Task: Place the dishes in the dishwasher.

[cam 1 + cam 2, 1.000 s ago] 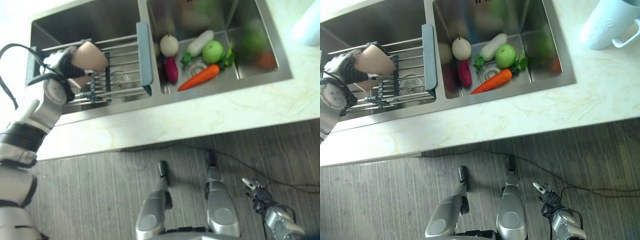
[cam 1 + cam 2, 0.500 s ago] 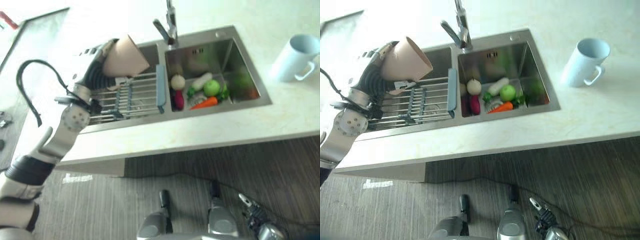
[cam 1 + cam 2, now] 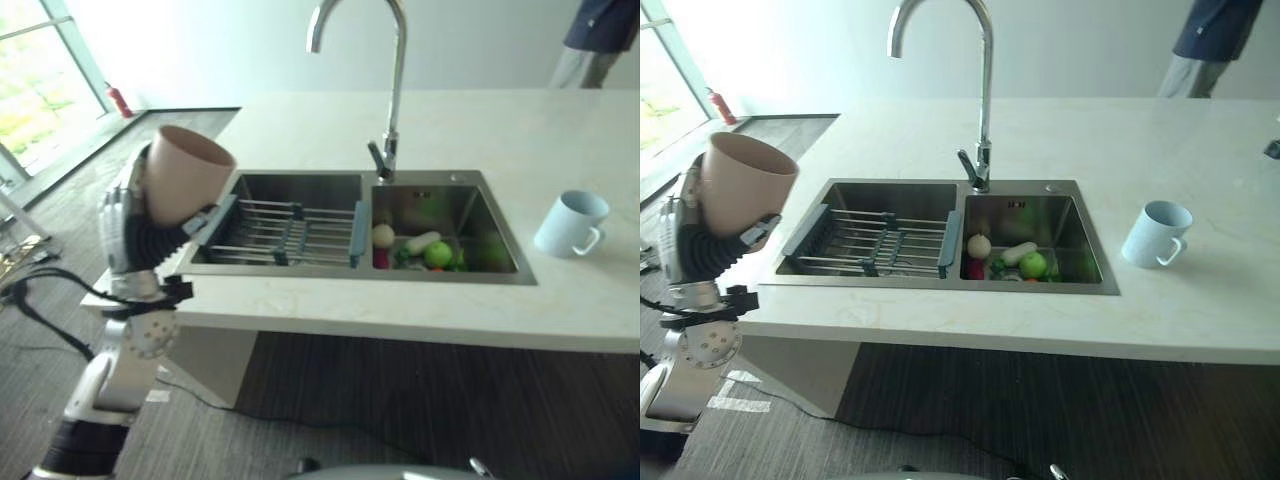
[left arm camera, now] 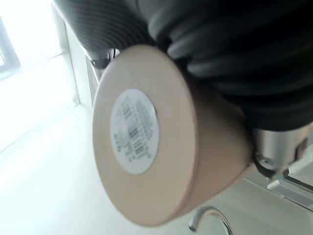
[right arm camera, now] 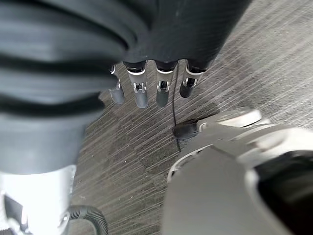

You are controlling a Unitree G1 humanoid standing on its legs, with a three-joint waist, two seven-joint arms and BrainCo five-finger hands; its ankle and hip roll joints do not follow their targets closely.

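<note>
The left hand [image 3: 128, 222] is curled round a beige cup [image 3: 183, 186], which it holds raised and tilted, mouth up and toward the sink. In the left wrist view the cup's flat base [image 4: 142, 137] faces the camera and carries a round white sticker [image 4: 133, 131] with a barcode and print too small to read.

Just beyond the hand lies the left basin of the steel sink [image 3: 885, 195], with a wire drying rack [image 3: 880, 243] across it; farther off the right basin holds toy vegetables [image 3: 1012, 262], and a pale blue mug [image 3: 1153, 233] stands on the white surface [image 3: 1200, 160] well away.

This looks like the carry step: the cup is lifted clear of the rack. No dishwasher is in sight, so the next move calls for finding it while keeping a firm grip.

The right hand [image 5: 151, 88] hangs by the floor, fingers relaxed and holding nothing.
</note>
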